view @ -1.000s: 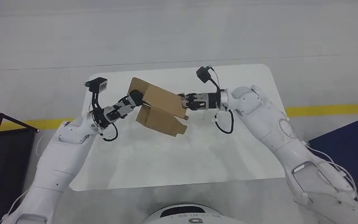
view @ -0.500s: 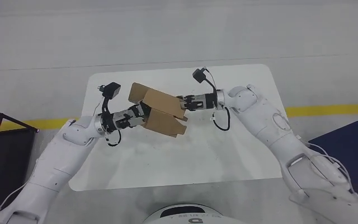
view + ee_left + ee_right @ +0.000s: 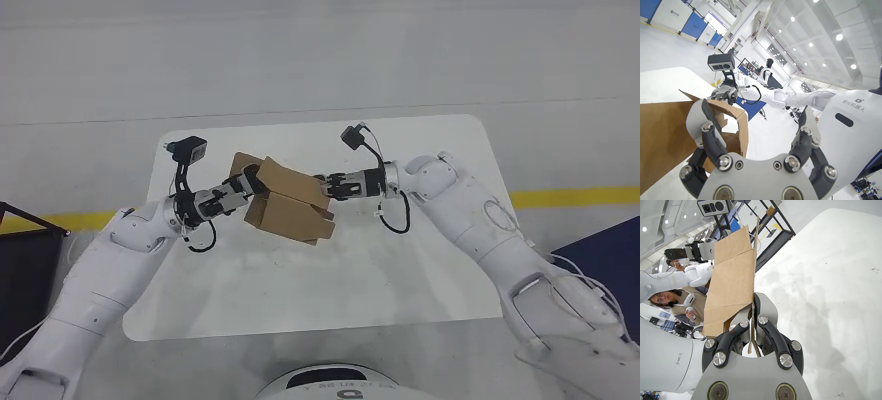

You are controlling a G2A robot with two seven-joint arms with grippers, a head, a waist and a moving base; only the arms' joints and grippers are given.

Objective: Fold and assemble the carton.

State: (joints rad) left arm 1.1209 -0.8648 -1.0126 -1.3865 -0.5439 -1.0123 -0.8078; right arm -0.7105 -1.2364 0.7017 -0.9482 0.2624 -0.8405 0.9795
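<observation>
A brown carton [image 3: 290, 197], partly unfolded, hangs tilted above the white table between both arms. My right gripper [image 3: 327, 187] is shut on a flap edge at one end; in the right wrist view the carton [image 3: 730, 275] rises from the pinch of this gripper [image 3: 753, 309]. My left gripper [image 3: 247, 190] is at the opposite end, open. In the left wrist view its fingers spread wide [image 3: 755, 106], one finger [image 3: 703, 113] lying against the carton [image 3: 662, 128], the other free in the air. The right gripper [image 3: 725, 94] shows at the carton's far edge.
The white table [image 3: 400, 270] has rounded corners, with bare surface in front of and to the right of the carton. A black rack [image 3: 776, 232] stands beyond the table's left edge. Grey floor with a yellow line surrounds the table.
My left gripper dipped down the carton's end, then came back up a little. The carton has settled slightly lower. The right gripper has kept its hold, shifting slightly left.
</observation>
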